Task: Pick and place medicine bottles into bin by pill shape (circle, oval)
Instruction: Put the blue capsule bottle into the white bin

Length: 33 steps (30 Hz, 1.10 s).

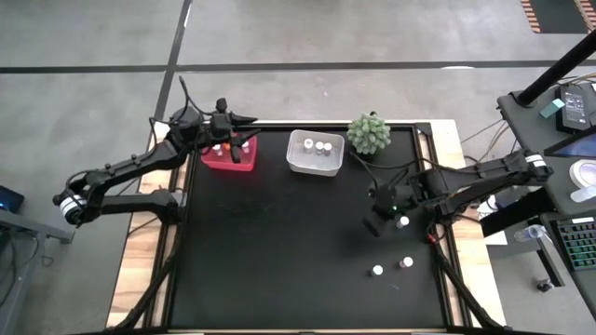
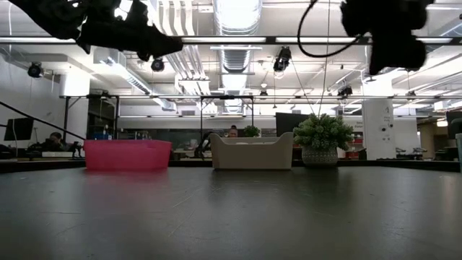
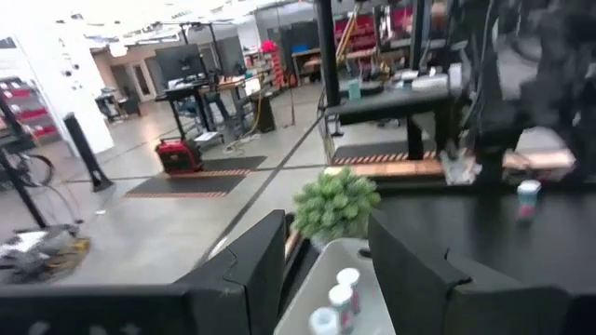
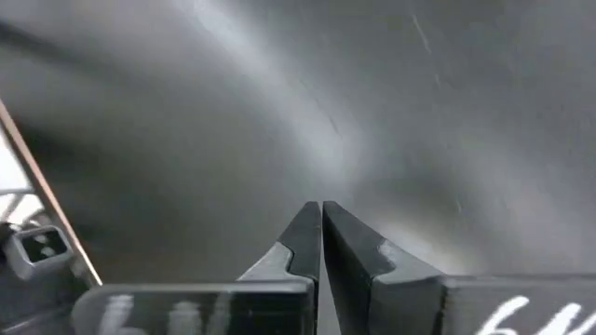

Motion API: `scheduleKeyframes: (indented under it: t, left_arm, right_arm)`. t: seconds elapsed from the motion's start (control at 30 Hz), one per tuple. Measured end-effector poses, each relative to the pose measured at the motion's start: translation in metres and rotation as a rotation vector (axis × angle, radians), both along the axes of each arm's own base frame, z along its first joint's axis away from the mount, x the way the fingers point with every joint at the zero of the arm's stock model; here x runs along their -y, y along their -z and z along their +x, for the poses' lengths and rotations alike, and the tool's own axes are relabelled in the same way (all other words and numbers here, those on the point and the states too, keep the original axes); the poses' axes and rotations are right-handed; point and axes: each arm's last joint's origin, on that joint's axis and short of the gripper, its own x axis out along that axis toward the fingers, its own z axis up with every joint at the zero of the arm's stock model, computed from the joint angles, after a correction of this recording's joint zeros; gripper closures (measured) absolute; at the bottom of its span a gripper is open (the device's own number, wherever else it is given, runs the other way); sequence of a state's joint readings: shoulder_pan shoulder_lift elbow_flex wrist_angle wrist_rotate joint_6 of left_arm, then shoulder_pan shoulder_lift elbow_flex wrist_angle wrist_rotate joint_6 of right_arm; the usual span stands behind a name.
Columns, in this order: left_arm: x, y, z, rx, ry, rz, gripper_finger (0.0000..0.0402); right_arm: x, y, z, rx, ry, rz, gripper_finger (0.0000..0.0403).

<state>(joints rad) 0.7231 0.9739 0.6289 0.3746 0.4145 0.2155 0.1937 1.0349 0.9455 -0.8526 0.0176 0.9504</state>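
High view: the left hand (image 1: pixel 244 140) hovers over the red bin (image 1: pixel 228 154) at the far left of the black worktop (image 1: pixel 279 251). White caps show inside that bin. The white bin (image 1: pixel 316 152) beside it holds three medicine bottles (image 1: pixel 321 146). The green plant (image 1: pixel 370 134) stands just right of the white bin. The right hand (image 1: pixel 375 223) is above the worktop on the right side, close to one bottle (image 1: pixel 403 222). Two more bottles (image 1: pixel 377 271) stand nearer the front edge, apart from both bins.

Low view: the red bin (image 2: pixel 128 154), white bin (image 2: pixel 251 153) and plant (image 2: pixel 322 141) line the far edge. Both arms are raised clear of the surface.

Left wrist view: the left hand's fingers (image 3: pixel 251 265) stand apart and hold nothing. Capped bottles (image 3: pixel 343 296) in the white bin show between them.

Right wrist view: the right hand's fingers (image 4: pixel 300 244) are pressed together with nothing between them, over bare worktop.

Judgement: sorting is well advanced. Three bottles remain on the worktop; the bottle near the right hand is the likely next pick.
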Motion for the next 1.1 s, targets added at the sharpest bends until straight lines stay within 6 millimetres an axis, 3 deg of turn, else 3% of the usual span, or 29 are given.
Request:
scheduleKeyframes:
  t: [0.27,0.53,0.87,1.1]
  left_arm:
    - [0.015,-0.006,0.009,0.068,0.087,-0.07,0.0262]
    - [0.046,-0.009,0.026,0.092,0.255,-0.054,0.0262]
    - [0.063,-0.01,0.033,0.096,0.339,-0.053,0.0262]
    - [0.063,-0.01,0.033,0.095,0.338,-0.045,0.0262]
  right_arm:
    - [-0.021,0.007,-0.03,-0.25,0.112,0.061,0.0394]
    - [-0.022,0.005,-0.063,-0.454,0.262,0.055,0.0394]
    - [-0.019,0.004,-0.07,-0.439,0.297,0.044,0.0391]
    - [-0.017,0.02,-0.073,-0.494,0.388,0.036,0.0331]
